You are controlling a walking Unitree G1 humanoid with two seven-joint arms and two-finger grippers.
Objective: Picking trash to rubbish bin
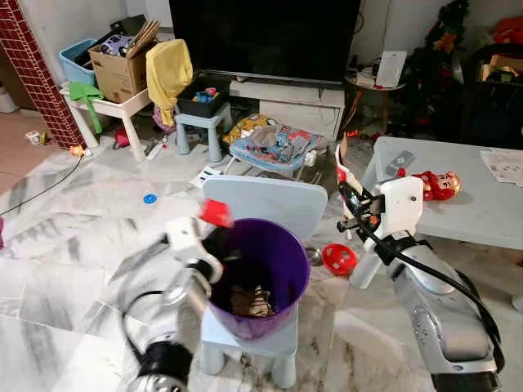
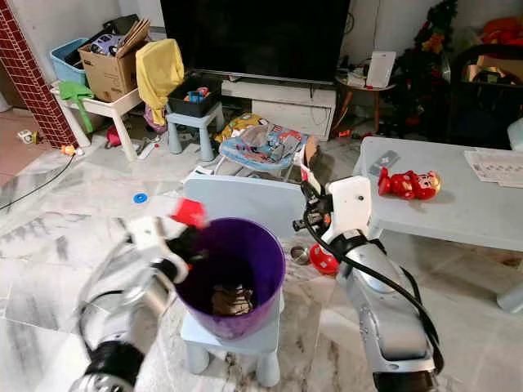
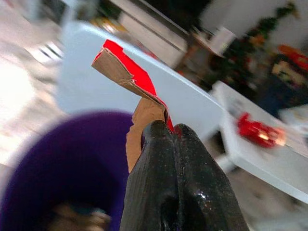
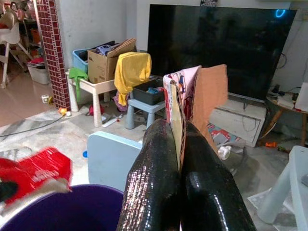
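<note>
A purple bin stands on the seat of a small light-blue chair, with crumpled trash at its bottom. My left gripper is at the bin's left rim, blurred, shut on a red-and-brown cardboard scrap. The left wrist view has the scrap sticking up from the closed fingers over the bin's mouth. My right gripper is raised to the right of the bin, shut on a pink-and-brown card piece.
A pale table with a red toy stands at the right. A red object lies on the floor by the chair. Farther back are a baby bouncer, a cardboard box, a yellow cloth and a TV.
</note>
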